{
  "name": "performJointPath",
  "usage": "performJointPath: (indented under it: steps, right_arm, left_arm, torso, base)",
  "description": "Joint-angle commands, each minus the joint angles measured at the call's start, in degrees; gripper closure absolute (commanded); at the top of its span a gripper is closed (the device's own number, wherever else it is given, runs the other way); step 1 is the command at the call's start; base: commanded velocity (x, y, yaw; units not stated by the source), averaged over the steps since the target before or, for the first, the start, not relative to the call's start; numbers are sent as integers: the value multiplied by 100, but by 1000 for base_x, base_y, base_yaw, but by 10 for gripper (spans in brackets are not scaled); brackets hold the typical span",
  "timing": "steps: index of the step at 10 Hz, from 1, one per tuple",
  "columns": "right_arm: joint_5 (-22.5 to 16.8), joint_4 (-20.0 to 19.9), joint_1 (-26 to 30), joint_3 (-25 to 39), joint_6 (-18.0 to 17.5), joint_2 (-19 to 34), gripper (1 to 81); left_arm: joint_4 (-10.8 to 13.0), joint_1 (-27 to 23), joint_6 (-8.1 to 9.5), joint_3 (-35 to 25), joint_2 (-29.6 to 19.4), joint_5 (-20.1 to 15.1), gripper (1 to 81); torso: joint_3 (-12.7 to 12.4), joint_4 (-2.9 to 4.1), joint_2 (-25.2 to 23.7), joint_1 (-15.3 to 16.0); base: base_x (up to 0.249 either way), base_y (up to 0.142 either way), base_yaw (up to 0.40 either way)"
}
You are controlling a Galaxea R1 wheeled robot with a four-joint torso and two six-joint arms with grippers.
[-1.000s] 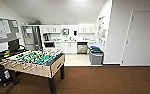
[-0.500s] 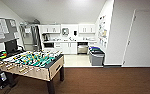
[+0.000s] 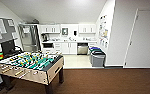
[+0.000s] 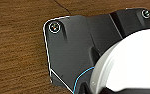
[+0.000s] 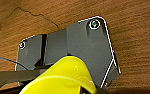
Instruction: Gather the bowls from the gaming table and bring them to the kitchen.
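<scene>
Whether either pincer is spread or pinching cannot be told, though a smooth round white bowl (image 4: 131,65) looms by the left wrist and a glossy yellow bowl (image 5: 62,76) by the right, above brown wood-grain floor (image 4: 16,50), with the white-cabinet kitchen (image 3: 68,40) far ahead.

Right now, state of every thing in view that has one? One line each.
white bowl: off the table, close up against the left wrist camera, above brown wood-grain floor
yellow bowl: off the table, close up against the right wrist camera, above brown wood-grain floor
white door: shut
table-football table: upright, standing on the floor
bins: upright, by the wall
kitchen: ahead, cabinet doors shut
</scene>
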State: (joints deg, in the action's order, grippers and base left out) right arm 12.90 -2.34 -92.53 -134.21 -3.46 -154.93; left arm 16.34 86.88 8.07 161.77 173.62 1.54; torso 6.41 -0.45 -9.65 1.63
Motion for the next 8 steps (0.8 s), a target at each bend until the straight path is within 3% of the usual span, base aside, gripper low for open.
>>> performJointPath:
  steps: [1,8]
  right_arm:
    - [-235,67,265,10,12,162,811]
    - [-244,67,291,10,12,144,811]
  left_arm:
    - [36,-325,-25,22,-37,-233,811]
    - [36,-325,-25,22,-29,-233,811]
  torso:
    - [0,0,0,2]
    - [0,0,0,2]
  base:
    - [188,0,0]
    - [193,0,0]
